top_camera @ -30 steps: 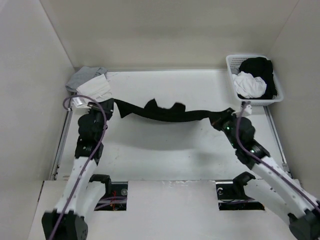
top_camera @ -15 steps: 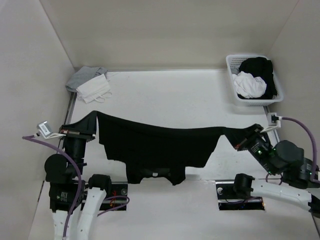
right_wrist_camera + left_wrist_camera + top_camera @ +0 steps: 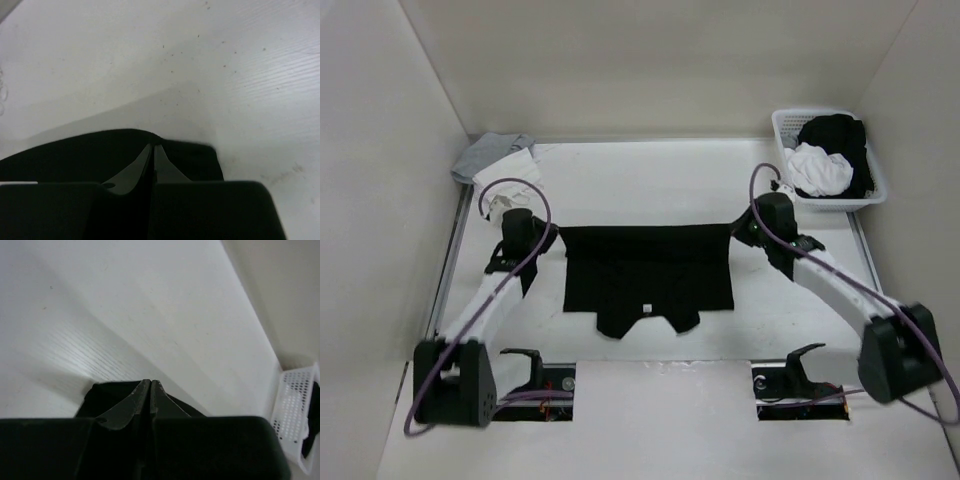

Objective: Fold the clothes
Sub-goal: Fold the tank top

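The black shirt [image 3: 648, 272] lies spread across the middle of the counter [image 3: 650, 185] as a rough rectangle. Its far edge runs straight between the 2 arms, and its small white label [image 3: 646, 307] shows near the uneven, lumpy near edge. The left claw [image 3: 552, 240] is pressed together on the far left corner, and the right claw [image 3: 735, 232] is pinching the far right corner. Each wrist view shows the fingertips [image 3: 142, 392] meeting on a thin lip of black fabric, with very little cloth between them. That shallow hold looks like the main risk: a pull outward or upward could slide a corner free, dropping 1 side so the edge sags and the rectangle skews. Uneven motion of the 2 arms would probably do similar harm, dragging the cloth diagonally and wrinkling the flat panel. The bunched near edge may also fold under itself if the far edge is carried toward it, giving a crooked fold. To the left, the white cloth [image 3: 510, 172] and the grey cloth [image 3: 488, 152] sit near the left arm, so a wide swing there might catch them. The basket [image 3: 782, 130], holding more laundry, stands just beyond the right arm and could be nudged in the same way.
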Controlling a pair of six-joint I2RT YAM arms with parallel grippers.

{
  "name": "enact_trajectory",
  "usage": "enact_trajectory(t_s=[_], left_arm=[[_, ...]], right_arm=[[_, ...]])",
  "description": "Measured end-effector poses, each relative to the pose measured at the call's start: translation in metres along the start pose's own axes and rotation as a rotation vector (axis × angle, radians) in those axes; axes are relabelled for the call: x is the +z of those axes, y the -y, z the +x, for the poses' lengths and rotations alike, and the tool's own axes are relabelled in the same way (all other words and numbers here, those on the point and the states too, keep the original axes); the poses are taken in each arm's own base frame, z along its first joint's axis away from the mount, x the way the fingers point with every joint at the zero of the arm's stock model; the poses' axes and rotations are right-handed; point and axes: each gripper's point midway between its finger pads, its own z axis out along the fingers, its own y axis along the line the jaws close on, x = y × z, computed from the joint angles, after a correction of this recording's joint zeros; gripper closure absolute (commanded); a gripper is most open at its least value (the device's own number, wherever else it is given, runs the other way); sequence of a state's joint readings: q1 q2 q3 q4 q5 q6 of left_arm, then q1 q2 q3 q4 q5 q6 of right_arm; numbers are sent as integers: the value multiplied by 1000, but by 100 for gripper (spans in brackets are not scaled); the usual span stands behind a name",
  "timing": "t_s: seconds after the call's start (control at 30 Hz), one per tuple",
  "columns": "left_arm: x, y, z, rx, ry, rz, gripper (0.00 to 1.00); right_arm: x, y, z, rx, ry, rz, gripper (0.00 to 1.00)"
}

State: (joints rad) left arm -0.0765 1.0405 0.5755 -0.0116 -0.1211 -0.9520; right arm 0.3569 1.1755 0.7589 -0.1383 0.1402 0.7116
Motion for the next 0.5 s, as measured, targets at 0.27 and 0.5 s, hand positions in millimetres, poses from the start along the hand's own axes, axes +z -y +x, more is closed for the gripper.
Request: enact_trajectory(t_s=[0.27,0.5], left_arm=[[111,12,-14,-76,-21,-58,99],[136,41,-40,-104,30,26,99]], right_arm=[[117,-6,-17,66,-113,-26,96],[139,-12,-48,92,-74,-74,96]])
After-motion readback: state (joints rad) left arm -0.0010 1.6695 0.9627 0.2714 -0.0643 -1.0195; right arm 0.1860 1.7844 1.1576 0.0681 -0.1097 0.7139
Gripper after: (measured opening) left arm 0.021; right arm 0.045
